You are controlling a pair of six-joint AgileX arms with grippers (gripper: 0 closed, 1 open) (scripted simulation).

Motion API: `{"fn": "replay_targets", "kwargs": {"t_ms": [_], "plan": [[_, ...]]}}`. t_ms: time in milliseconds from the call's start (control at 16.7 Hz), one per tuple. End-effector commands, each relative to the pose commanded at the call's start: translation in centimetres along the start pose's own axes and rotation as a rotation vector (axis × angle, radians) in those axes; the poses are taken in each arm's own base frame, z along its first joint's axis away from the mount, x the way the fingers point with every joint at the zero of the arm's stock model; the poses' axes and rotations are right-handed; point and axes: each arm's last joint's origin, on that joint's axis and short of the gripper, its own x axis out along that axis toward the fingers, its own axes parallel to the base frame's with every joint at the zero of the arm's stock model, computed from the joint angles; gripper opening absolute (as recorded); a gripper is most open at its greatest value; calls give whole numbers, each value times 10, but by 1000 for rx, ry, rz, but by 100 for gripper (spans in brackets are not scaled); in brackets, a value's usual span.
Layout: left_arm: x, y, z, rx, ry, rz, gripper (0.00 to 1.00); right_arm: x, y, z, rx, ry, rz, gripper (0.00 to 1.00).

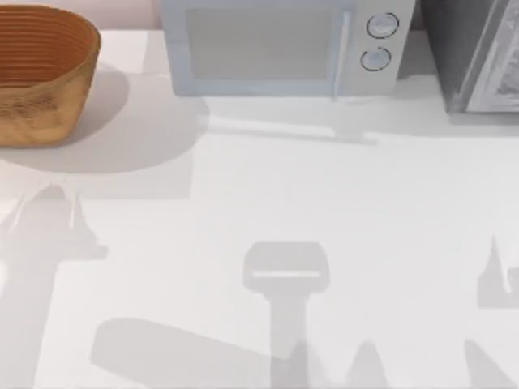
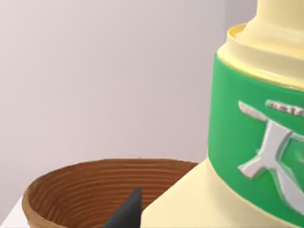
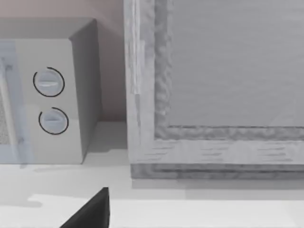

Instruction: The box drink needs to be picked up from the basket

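As seen close, box drink (image 2: 247,156) seemingly upright

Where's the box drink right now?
In the left wrist view the box drink sits close to the camera, above and in front of the basket, outside its bowl; the top view puts that basket far left.

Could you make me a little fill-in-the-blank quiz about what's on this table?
1. The microwave has ___ round knobs.
2. The box drink carries a ___ label.
3. In the top view, the basket stands to the microwave's ___.
Missing words: two; green; left.
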Motion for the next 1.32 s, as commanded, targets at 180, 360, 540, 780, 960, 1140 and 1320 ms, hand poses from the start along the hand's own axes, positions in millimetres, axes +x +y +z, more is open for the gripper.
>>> {"fn": "replay_targets", "kwargs": {"t_ms": [180, 360, 540, 780, 960, 1140, 1320], "plan": [[-18, -2, -46, -1, 37, 4, 0, 0, 0, 0, 0, 0, 0, 100], [-24, -3, -77, -1, 74, 6, 0, 0, 0, 0, 0, 0, 0, 100], [-24, -3, -83, -1, 82, 7, 0, 0, 0, 0, 0, 0, 0, 100], [-24, -3, -83, 1, 85, 11, 0, 0, 0, 0, 0, 0, 0, 100], [-20, -2, -81, 0, 91, 63, 0, 0, 0, 0, 0, 0, 0, 100], [-12, 1, -73, 3, 83, 166, 0, 0, 0, 0, 0, 0, 0, 100], [-1, 4, -65, 8, 75, 292, 0, 0, 0, 0, 0, 0, 0, 100]]}}
